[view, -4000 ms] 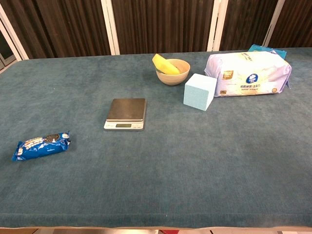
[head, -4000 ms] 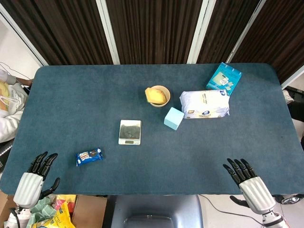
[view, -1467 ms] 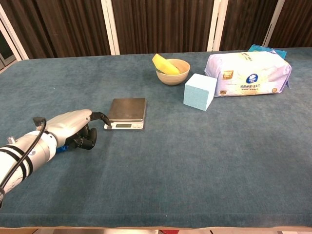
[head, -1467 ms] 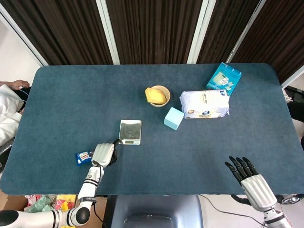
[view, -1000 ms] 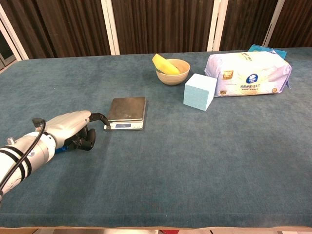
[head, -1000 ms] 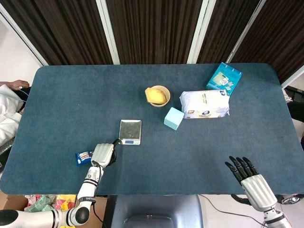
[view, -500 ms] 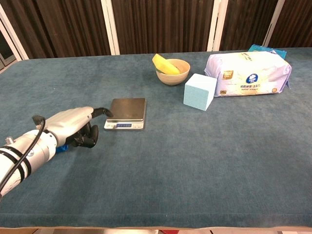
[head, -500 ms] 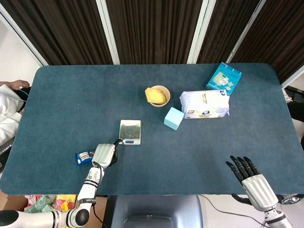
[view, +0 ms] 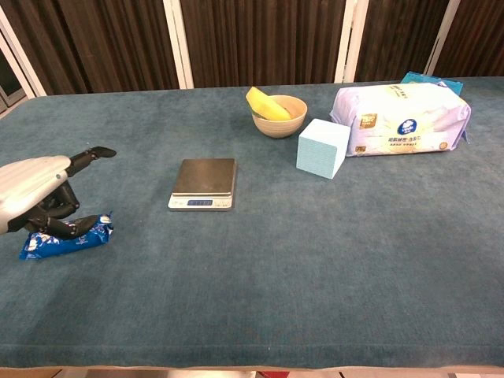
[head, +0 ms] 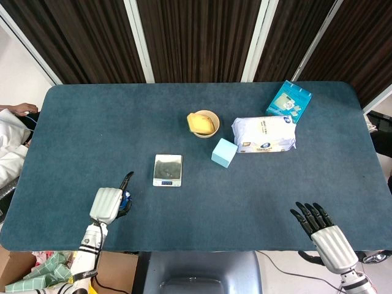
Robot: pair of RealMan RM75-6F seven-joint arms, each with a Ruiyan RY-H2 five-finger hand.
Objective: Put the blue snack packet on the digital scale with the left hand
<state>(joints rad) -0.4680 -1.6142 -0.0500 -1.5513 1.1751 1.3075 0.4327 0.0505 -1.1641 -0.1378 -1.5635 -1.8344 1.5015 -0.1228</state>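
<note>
A: Where is the crinkly blue foil snack packet [view: 67, 237]?

B: Flat on the dark blue felt table [view: 315, 268], directly under the white-shelled left hand [view: 43, 197], well left of the small square steel digital scale [view: 204, 183].

A: Fingers?

B: Curled down onto the packet, one pointing forward. I cannot tell whether they grip it or merely touch it.

A: Axis?

B: Long axis runs left-right (toward the scale). Right hand [head: 321, 236] far off, spread and holding nothing.

Bare cloth between blue snack packet [view: 67, 237] and digital scale [view: 204, 183]; bowl [view: 279, 115] and boxes well beyond.
</note>
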